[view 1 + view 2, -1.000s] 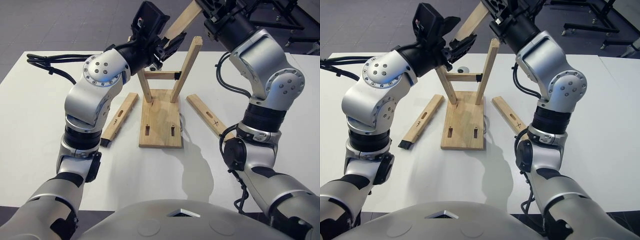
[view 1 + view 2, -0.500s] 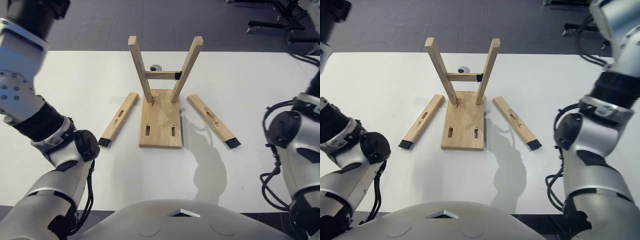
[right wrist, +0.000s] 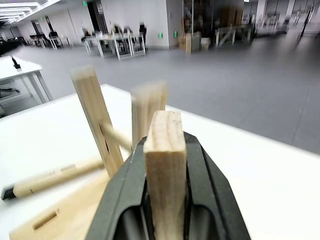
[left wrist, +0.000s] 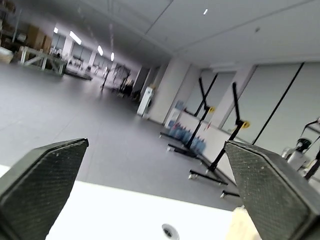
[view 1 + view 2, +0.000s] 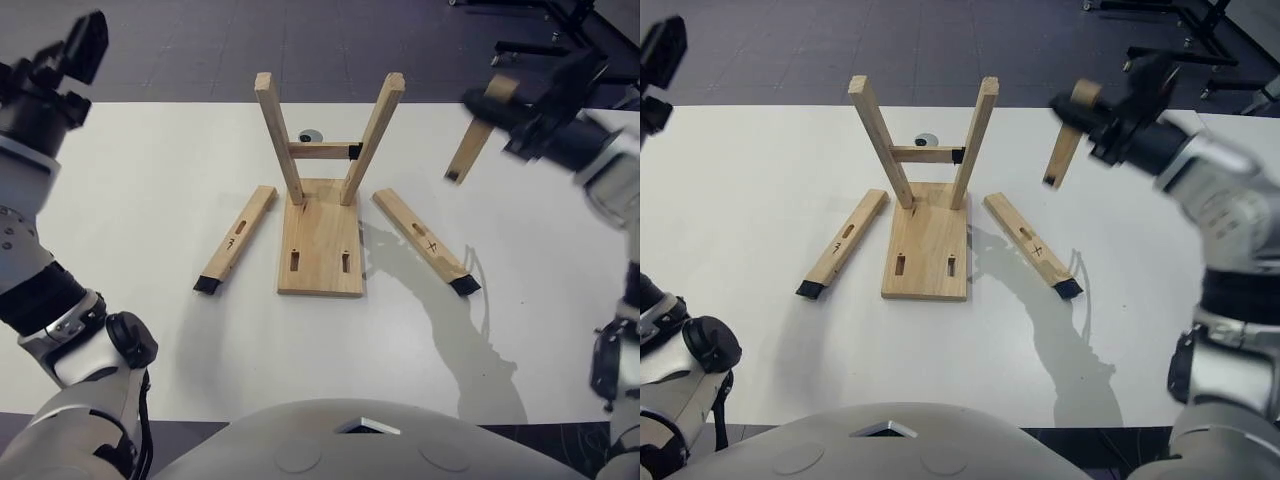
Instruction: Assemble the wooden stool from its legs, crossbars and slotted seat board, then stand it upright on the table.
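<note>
My right gripper [image 5: 497, 95] is clamped on a pale wooden crossbar, held in the air over the right side of the white table [image 5: 150, 200]. My left gripper [image 4: 155, 187] hangs high on the left, fingers [image 4: 40, 185] spread, empty. The slotted wooden seat board [image 5: 322, 278] lies flat mid-table, two legs [image 5: 280, 135] and a crossbar [image 5: 322, 150] standing in it.

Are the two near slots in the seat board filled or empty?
Empty. Both slots in the seat board show as open holes; only the far end holds two standing legs.
</note>
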